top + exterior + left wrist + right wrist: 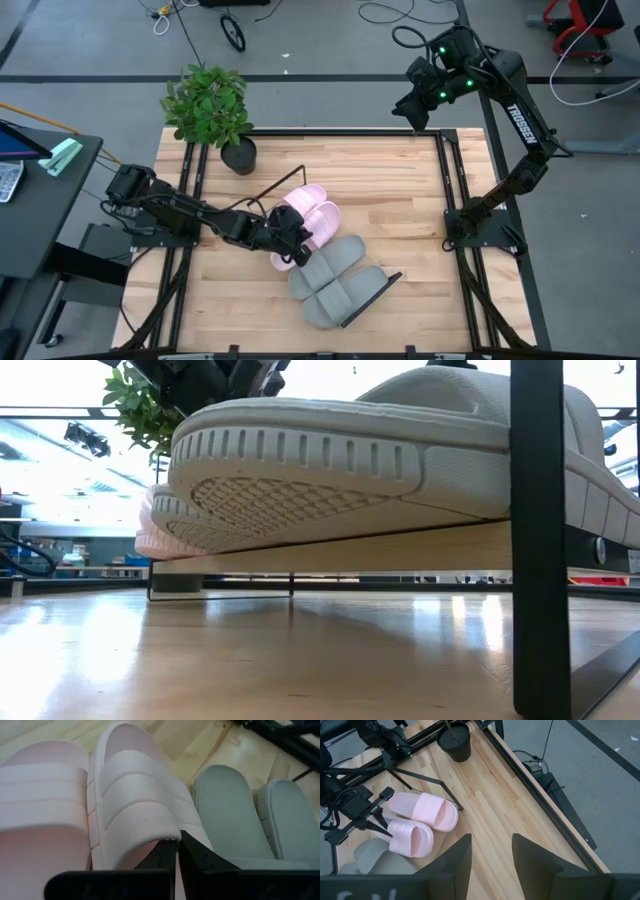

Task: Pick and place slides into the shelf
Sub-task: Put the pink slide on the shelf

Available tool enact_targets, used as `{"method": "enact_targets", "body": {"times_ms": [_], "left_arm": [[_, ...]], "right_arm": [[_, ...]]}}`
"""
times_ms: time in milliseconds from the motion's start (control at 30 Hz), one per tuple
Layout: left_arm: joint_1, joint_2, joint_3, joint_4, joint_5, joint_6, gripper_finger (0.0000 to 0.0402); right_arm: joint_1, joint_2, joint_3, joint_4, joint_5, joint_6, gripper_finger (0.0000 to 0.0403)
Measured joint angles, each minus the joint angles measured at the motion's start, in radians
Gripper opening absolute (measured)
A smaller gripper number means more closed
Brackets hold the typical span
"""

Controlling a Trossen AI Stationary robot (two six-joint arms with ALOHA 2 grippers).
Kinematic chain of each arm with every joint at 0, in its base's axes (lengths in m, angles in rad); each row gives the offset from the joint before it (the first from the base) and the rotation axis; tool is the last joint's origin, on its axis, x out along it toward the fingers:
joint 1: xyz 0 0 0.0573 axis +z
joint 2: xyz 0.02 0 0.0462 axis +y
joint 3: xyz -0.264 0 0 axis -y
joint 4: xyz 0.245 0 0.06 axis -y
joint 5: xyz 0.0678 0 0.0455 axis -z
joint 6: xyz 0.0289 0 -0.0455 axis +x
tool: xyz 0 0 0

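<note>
- The high camera is looking straight down, taking in the whole table (pixel 400 190) and the floor around it.
- The low camera is sitting at tabletop height, pressed close under the shelf (pixel 400 548) and facing the room behind.
- The left wrist camera is hovering right over a pink slide (pixel 140 805).
- The right wrist camera is looking from high up, sharing the pink slides (pixel 422 822) with the overhead view.

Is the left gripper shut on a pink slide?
Yes. The left gripper is shut on the strap of one pink slide.
</note>
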Motion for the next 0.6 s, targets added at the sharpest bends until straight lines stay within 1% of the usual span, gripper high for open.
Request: {"method": "enact_targets", "body": {"times_ms": [300, 533, 600], "left_arm": [[0.000, 0.000, 0.000, 0.006, 0.002, 0.097, 0.0008], [-0.001, 0.000, 0.000, 0.094, 0.009, 0.171, 0.0008], [-0.001, 0.000, 0.000, 0.093, 0.006, 0.174, 0.0008]], "right_arm": [[0.000, 0.000, 0.000, 0.000, 0.000, 0.000, 0.0146], [0.000, 0.000, 0.000, 0.000, 0.000, 0.000, 0.0146], [0.000, 0.000, 0.000, 0.000, 0.000, 0.000, 0.0146]]}}
